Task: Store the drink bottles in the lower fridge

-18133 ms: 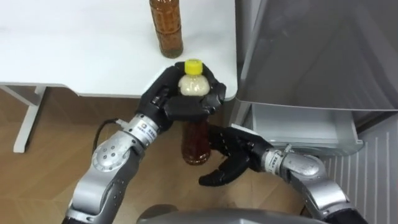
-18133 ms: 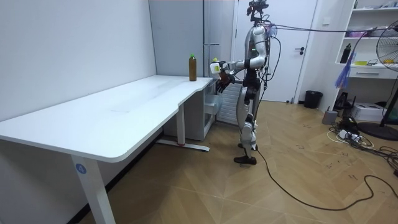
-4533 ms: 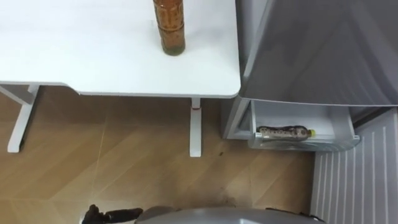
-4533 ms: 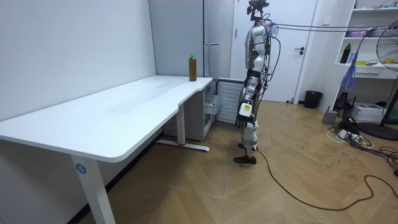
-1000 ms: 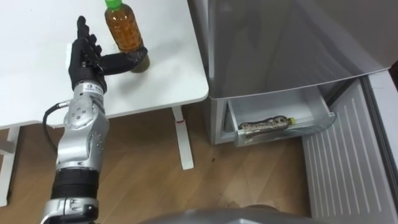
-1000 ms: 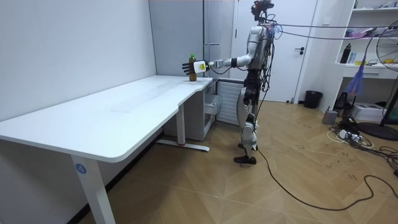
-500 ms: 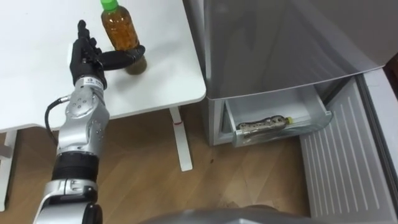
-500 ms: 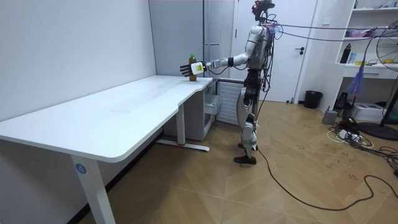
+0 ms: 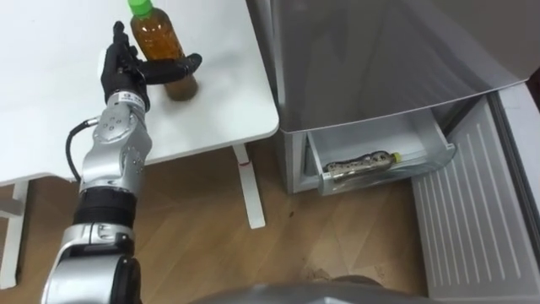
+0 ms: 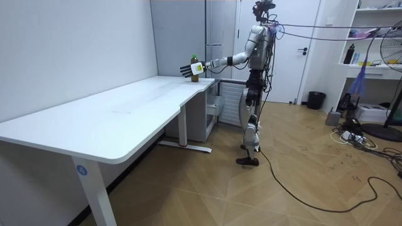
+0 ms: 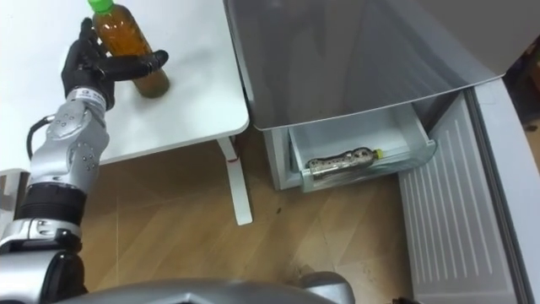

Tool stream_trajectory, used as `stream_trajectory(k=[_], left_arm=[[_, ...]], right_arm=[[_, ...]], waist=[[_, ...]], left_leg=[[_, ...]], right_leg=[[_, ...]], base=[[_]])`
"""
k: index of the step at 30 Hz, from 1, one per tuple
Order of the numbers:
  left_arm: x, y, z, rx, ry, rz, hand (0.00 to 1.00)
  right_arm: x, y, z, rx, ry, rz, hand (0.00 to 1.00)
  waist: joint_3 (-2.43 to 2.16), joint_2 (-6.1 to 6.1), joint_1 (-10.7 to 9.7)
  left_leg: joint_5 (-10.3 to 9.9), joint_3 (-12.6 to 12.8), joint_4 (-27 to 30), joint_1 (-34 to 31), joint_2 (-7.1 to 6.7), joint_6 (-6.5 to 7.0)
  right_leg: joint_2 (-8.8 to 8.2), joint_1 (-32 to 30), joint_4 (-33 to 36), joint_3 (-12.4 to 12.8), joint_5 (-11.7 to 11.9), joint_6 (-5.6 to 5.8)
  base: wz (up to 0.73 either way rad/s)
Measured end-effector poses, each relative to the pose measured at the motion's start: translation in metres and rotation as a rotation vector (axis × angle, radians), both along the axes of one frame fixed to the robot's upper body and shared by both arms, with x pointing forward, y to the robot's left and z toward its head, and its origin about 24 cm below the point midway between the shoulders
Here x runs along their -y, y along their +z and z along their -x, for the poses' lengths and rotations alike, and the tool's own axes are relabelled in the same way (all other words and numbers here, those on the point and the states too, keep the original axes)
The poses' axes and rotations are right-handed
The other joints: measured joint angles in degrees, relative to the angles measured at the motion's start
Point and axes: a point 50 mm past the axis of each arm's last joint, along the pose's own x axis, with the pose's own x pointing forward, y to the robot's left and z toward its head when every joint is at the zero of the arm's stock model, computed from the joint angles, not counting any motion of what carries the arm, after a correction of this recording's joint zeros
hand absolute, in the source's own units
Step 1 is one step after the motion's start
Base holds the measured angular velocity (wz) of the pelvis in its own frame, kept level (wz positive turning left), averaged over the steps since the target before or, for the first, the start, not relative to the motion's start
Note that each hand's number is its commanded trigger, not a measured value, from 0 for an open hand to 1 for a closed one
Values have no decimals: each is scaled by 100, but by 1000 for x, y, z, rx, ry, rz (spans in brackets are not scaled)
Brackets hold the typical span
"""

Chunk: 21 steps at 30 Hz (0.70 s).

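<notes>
A brown tea bottle (image 9: 159, 35) with a green cap stands upright near the right end of the white table (image 9: 51, 101). My left hand (image 9: 125, 74) reaches up from the lower left and is open. Its straight fingers lie against the bottle's left side, and the thumb stretches across the front of the bottle low down. A second drink bottle (image 9: 363, 163) lies on its side in the fridge's pulled-out lower drawer (image 9: 384, 178). In the room view I stand by the fridge with my left hand (image 10: 186, 71) stretched out to the bottle (image 10: 194, 68).
The grey fridge (image 9: 380, 51) stands right beside the table's right edge. Its lower door (image 9: 472, 219), ribbed on the inside, hangs open at the lower right. Wooden floor and a white table leg (image 9: 249, 190) lie below.
My left hand has moved in against the bottle, and the thumb now crosses its front. The whole picture has shifted slightly with the camera.
</notes>
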Motion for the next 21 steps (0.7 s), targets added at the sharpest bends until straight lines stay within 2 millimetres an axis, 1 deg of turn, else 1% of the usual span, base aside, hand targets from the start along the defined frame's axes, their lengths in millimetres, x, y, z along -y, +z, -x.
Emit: stream_trajectory(k=[2, 4, 6, 8, 11, 21], left_arm=[[-2, 1, -1, -1, 4, 12, 0], [-3, 7, -5, 10, 4, 24, 0], [-4, 13, -10, 28, 3, 34, 0], [-5, 23, -17, 53, -2, 43, 0], [-4, 30, -22, 68, -8, 60, 0], [-3, 28, -22, 36, -14, 100, 0]], right_arm=[[-1, 0, 2, -14, 4, -2, 0], [-1, 0, 7, -43, 7, -4, 0], [-2, 0, 10, -62, 12, -7, 0], [-2, -1, 12, -75, 8, -19, 0], [-3, -1, 10, -79, 6, -27, 0], [-4, -1, 9, -80, 4, -52, 0]], waist=[[8, -15, -24], [23, -44, -33], [27, -68, -38], [13, -95, -37], [4, -108, -40], [0, -104, -41]], left_leg=[[0, -2, 3, 2, -1, 0], [1, -2, 9, 4, 0, 0], [1, -2, 10, 3, -1, 1], [1, -7, 10, 4, -2, 1], [1, -6, 10, 11, -3, 1], [1, -5, 10, 16, -2, 1]], right_leg=[[-1, 0, 3, 0, -3, -3], [0, -1, 6, 2, -4, -3], [0, -3, 6, 5, -4, -3], [0, -4, 3, 10, -4, -3], [0, -3, 1, 15, -4, -3], [1, -6, 4, 14, -4, -3]], base=[[0], [0], [0], [0], [0], [0]])
